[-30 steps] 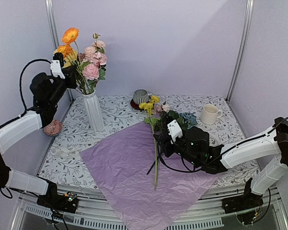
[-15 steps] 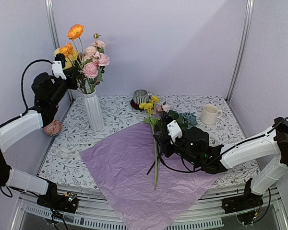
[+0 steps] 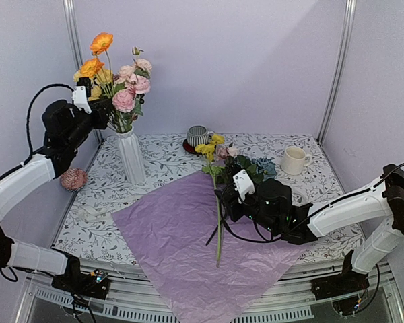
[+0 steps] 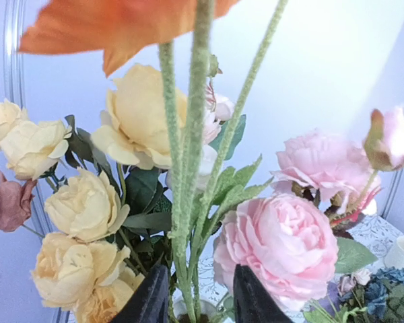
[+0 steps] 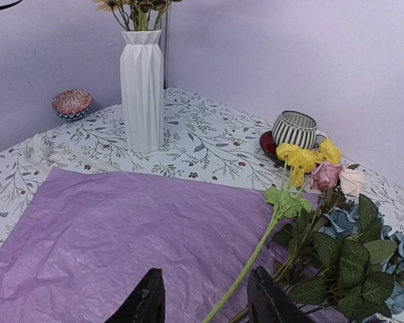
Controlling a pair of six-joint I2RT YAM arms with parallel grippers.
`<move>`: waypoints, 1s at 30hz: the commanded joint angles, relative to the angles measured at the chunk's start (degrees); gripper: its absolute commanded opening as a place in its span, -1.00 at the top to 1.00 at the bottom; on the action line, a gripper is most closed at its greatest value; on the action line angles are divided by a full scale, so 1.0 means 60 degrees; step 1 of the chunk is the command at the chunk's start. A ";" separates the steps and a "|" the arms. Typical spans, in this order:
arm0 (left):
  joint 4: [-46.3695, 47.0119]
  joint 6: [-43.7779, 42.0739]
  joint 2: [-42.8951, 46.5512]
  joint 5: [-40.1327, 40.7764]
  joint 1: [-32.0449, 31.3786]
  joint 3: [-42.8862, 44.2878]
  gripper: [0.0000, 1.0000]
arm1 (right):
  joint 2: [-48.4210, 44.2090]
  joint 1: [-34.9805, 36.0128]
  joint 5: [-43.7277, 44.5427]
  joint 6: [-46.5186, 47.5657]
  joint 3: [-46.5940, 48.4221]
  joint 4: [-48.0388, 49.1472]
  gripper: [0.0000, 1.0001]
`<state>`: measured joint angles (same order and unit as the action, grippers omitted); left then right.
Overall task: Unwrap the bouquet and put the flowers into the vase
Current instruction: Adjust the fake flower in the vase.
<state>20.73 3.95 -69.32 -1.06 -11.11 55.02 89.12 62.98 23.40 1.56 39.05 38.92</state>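
The white ribbed vase stands at the back left and holds orange, cream and pink flowers. My left gripper is up among them, open, with green stems passing between its fingers without being pinched. The bouquet is unwrapped: its lilac paper lies flat. On its far right edge lie yellow, pink and dusty-blue flowers. My right gripper hovers open low over them, a long green stem running between its fingers.
A grey striped mug sits on a red coaster at the back. A cream mug is at the back right. A small patterned bowl lies left of the vase, and pale ribbon beside the paper.
My left gripper has opened off the stems in the vase, and the orange blooms have shifted slightly. The right arm has not moved.
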 commanded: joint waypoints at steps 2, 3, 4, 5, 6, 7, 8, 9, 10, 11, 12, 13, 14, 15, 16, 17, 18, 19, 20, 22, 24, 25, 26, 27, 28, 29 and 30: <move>-0.0383 0.0452 0.0481 0.0042 0.0055 -0.0107 0.14 | 0.0059 -0.0038 -0.0114 0.0032 0.0240 -0.0054 0.13; -0.0367 0.0563 0.0575 0.0061 0.0051 -0.0206 0.06 | 0.0040 -0.0038 -0.0140 0.0020 0.0244 -0.0066 0.13; -0.0339 0.0702 0.0692 0.0065 0.0053 -0.0325 -0.01 | 0.0007 -0.0038 -0.0156 0.0007 0.0234 -0.0090 0.13; -0.0312 0.0884 0.0806 0.0062 0.0055 -0.0466 -0.07 | -0.0023 -0.0038 -0.0176 0.0004 0.0242 -0.0109 0.13; -0.0299 0.1026 0.0991 0.0063 0.0053 -0.0612 -0.15 | -0.0063 -0.0038 -0.0186 -0.0017 0.0224 -0.0134 0.13; -0.0301 0.1201 0.1131 0.0045 0.0051 -0.0793 -0.24 | -0.0083 -0.0038 -0.0181 -0.0038 0.0217 -0.0142 0.13; -0.0292 0.1340 0.1308 0.0032 0.0053 -0.0981 -0.34 | -0.0108 -0.0041 -0.0179 -0.0075 0.0225 -0.0176 0.13; -0.0311 0.1469 0.1478 0.0019 0.0053 -0.1184 -0.48 | -0.0149 -0.0042 -0.0217 -0.0138 0.0221 -0.0204 0.12; -0.0387 0.1595 0.1681 0.0003 0.0056 -0.1374 -0.59 | -0.0191 -0.0042 -0.0277 -0.0186 0.0211 -0.0215 0.12; -0.0527 0.1730 0.1889 0.0009 0.0059 -0.1567 -0.69 | -0.0227 -0.0038 -0.0330 -0.0213 0.0200 -0.0216 0.12; -0.0705 0.1862 0.2142 -0.0009 0.0052 -0.1713 -0.75 | -0.0278 -0.0038 -0.0370 -0.0205 0.0188 -0.0224 0.12; -0.0892 0.1987 0.2390 -0.0022 0.0051 -0.1845 -0.83 | -0.0333 -0.0038 -0.0421 -0.0422 0.0183 -0.0250 0.12; -0.1091 0.2106 0.2686 -0.0058 0.0056 -0.1947 -0.92 | -0.0391 -0.0038 -0.0458 -0.0581 0.0168 -0.0294 0.11; -0.1428 0.2176 0.2952 -0.0058 0.0053 -0.2050 -0.96 | -0.0461 -0.0047 -0.0490 -0.0637 0.0179 -0.0334 0.11; -0.1737 0.2251 0.3231 0.0021 0.0058 -0.2147 -0.96 | -0.0523 -0.0039 -0.0491 -0.0729 0.0176 -0.0392 0.11; -0.2080 0.2370 0.3531 0.0144 0.0052 -0.2241 -0.96 | -0.0574 -0.0038 -0.0467 -0.0799 0.0191 -0.0469 0.11; -0.2474 0.2508 0.3816 0.0259 0.0051 -0.2323 -0.96 | -0.0597 -0.0041 -0.0424 -0.0928 0.0263 -0.0638 0.11; -0.2884 0.2653 0.4122 0.0366 0.0063 -0.2386 -0.96 | -0.0597 -0.0038 -0.0372 -0.1054 0.0405 -0.0978 0.11; -0.3305 0.2848 0.4424 0.0382 0.0061 -0.2467 -0.96 | -0.0575 -0.0038 -0.0320 -0.1381 0.0611 -0.1414 0.11; -0.3940 0.3226 0.5028 0.0203 0.0055 -0.2697 -0.96 | -0.0467 -0.0043 -0.0285 -0.1975 0.1009 -0.2339 0.12; -0.4265 0.3678 0.5599 -0.0258 0.0057 -0.3124 -0.96 | -0.0296 -0.0043 -0.0187 -0.2876 0.1433 -0.3435 0.16; -0.4342 0.3918 0.5845 -0.0601 0.0051 -0.3422 -0.96 | -0.0162 -0.0051 -0.0176 -0.3442 0.1642 -0.3961 0.19; -0.4372 0.4219 0.6042 -0.0896 0.0056 -0.3713 -0.96 | -0.0040 -0.0052 -0.0210 -0.4179 0.1844 -0.4504 0.20; -0.4359 0.4597 0.6182 -0.1254 0.0059 -0.4015 -0.96 | 0.0118 -0.0052 -0.0271 -0.4617 0.2014 -0.4958 0.22; -0.4258 0.4905 0.6253 -0.1634 0.0059 -0.4335 -0.96 | 0.0271 -0.0056 -0.0355 -0.5187 0.2169 -0.5385 0.23; -0.4110 0.5231 0.6256 -0.2082 0.0039 -0.4626 -0.96 | 0.0476 -0.0053 -0.0454 -0.5546 0.2329 -0.5733 0.24; -0.3867 0.5522 0.6185 -0.2493 0.0021 -0.5020 -0.96 | 0.0647 -0.0064 -0.0514 -0.6054 0.2520 -0.6064 0.24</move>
<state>-0.45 28.03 -31.73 -5.91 -11.07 31.40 88.97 62.94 21.74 -19.92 50.74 16.60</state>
